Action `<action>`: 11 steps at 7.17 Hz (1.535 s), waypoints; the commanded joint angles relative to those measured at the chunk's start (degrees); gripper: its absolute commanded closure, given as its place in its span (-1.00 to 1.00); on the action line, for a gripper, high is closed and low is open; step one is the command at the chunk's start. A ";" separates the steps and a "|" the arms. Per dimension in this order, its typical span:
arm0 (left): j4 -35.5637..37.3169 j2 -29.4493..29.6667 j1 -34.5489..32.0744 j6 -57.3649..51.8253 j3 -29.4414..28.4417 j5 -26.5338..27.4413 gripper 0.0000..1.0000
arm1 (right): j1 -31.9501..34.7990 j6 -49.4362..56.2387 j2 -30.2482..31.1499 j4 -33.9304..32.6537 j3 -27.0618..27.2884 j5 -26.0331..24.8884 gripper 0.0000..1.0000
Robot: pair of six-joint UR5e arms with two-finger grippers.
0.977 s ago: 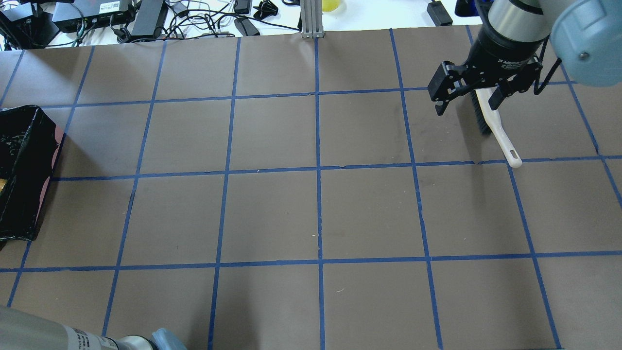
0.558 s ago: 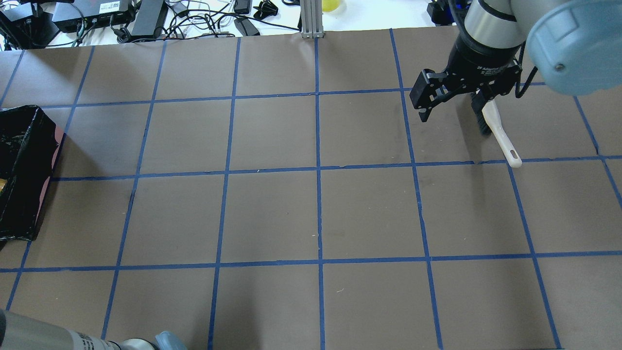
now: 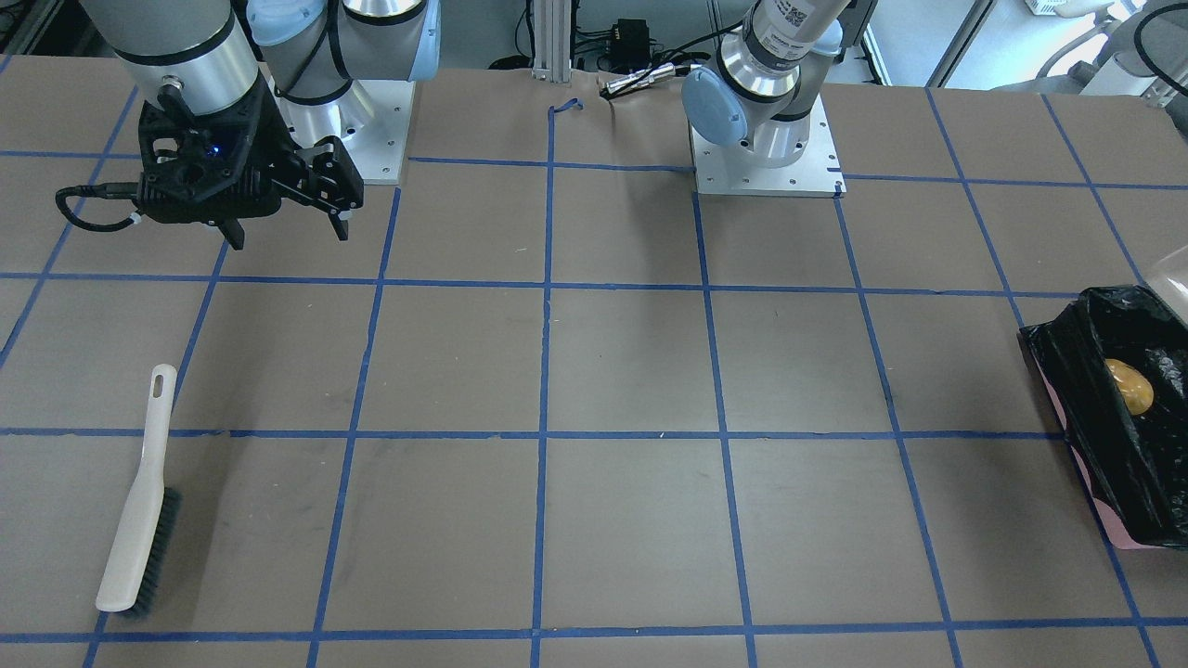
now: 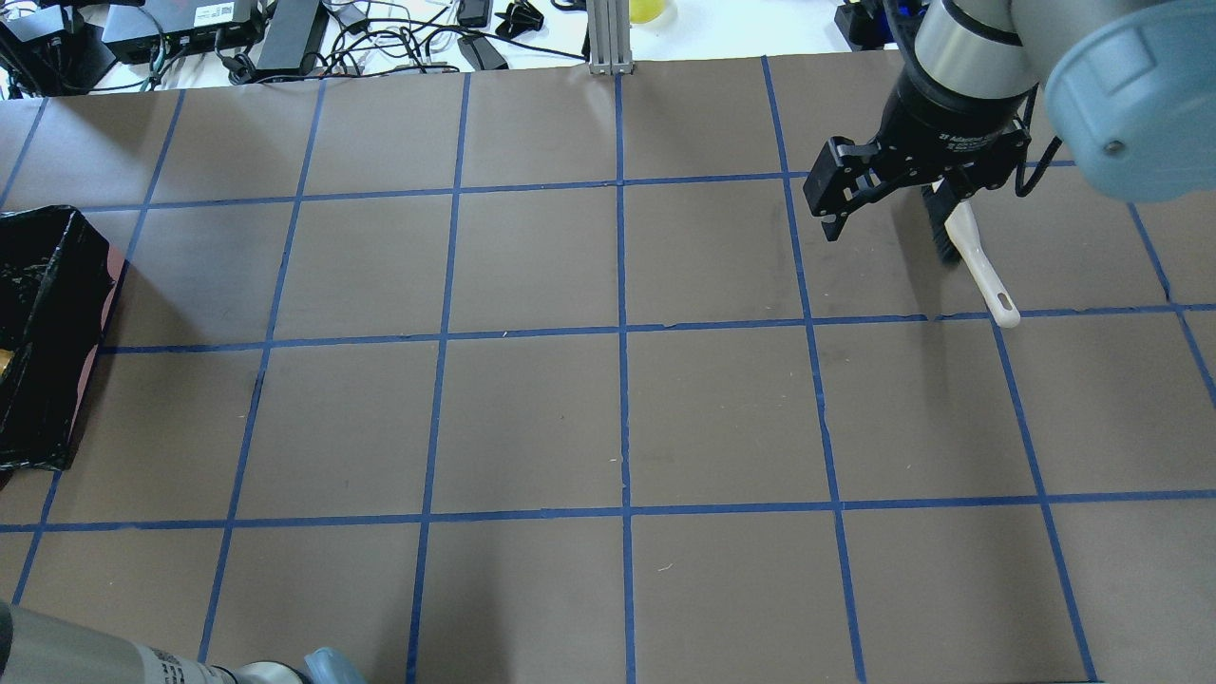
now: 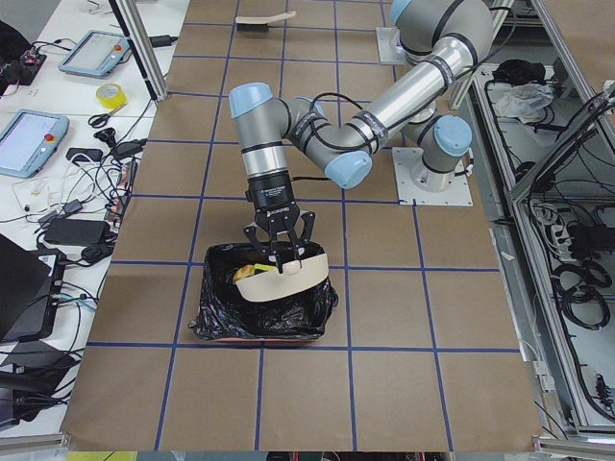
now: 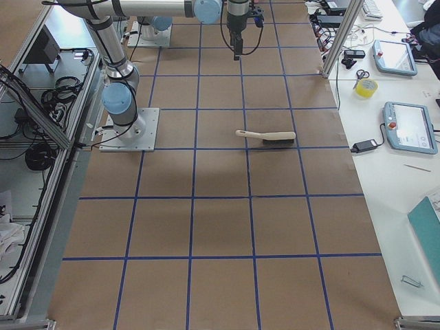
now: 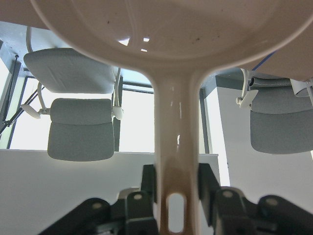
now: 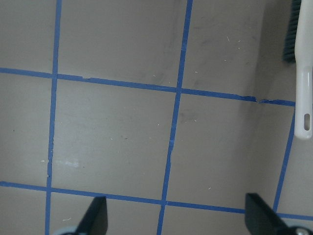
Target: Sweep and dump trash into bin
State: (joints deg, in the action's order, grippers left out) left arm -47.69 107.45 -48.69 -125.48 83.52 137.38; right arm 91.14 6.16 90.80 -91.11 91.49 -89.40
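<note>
The bin is a pink box lined with a black bag at the table's end on my left; it also shows in the overhead view and the exterior left view. An orange-brown lump of trash lies inside it. The rind slice and sponge are hidden. My left gripper is shut on the handle of the beige dustpan, held tilted over the bin. My right gripper is open and empty above the table, beside the brush.
The white brush with dark bristles lies flat on the brown paper, also seen in the front view and the right wrist view. Cables and devices lie beyond the table's far edge. Blue tape lines grid the surface.
My right gripper has shifted left, away from over the brush, still open. The brush and bin have not moved.
</note>
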 commanded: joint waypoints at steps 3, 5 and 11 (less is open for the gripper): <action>2.96 -0.14 0.00 -0.81 0.50 -0.36 0.75 | 0.00 -0.01 0.34 -0.20 0.09 -0.16 -1.00; -0.89 0.39 0.00 -2.56 -0.20 -1.06 0.79 | -0.08 -0.10 0.34 -0.64 0.09 -0.24 -1.00; -0.65 2.49 0.00 -13.52 -6.44 -5.09 0.72 | -0.08 -0.10 0.34 -0.90 0.09 -0.16 -1.00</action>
State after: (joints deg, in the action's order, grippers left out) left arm -48.67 109.56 -48.75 -135.54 78.12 133.46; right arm 91.06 6.11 91.10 -91.80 91.58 -89.60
